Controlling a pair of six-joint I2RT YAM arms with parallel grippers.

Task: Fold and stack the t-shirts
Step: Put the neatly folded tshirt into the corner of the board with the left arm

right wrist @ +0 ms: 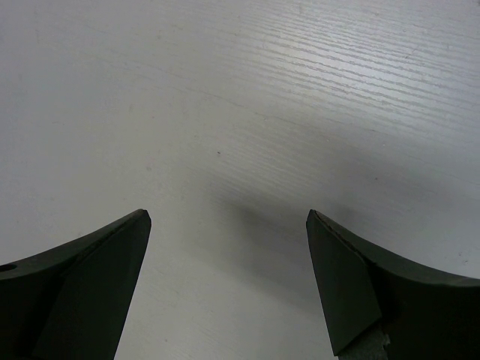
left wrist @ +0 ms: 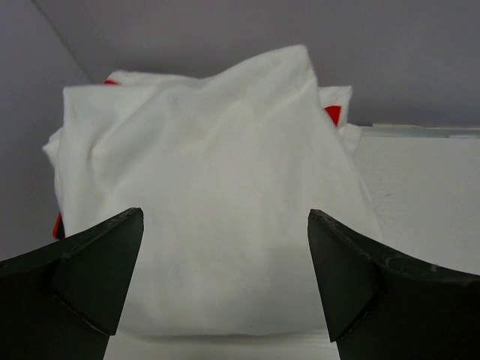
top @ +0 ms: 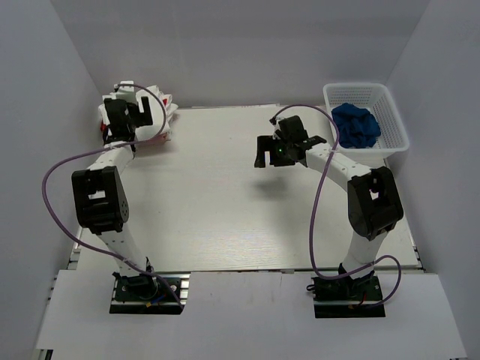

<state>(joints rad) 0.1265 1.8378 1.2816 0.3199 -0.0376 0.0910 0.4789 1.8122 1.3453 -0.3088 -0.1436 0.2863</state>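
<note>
The t-shirts lie stacked in the table's far left corner (top: 154, 112). On top is a plain white shirt (left wrist: 217, 180), folded. Under it, red edges of the printed shirt (left wrist: 332, 114) peek out at the right and left. My left gripper (left wrist: 225, 215) hovers just before the stack's near edge, open, with only cloth showing between its fingers; in the top view this gripper (top: 122, 105) sits over the pile. My right gripper (right wrist: 225, 215) is open above bare table, right of centre (top: 276, 144), holding nothing.
A white mesh basket (top: 390, 112) at the far right corner holds a crumpled blue cloth (top: 355, 124). Grey walls close in the table at the back and both sides. Purple cables loop off both arms.
</note>
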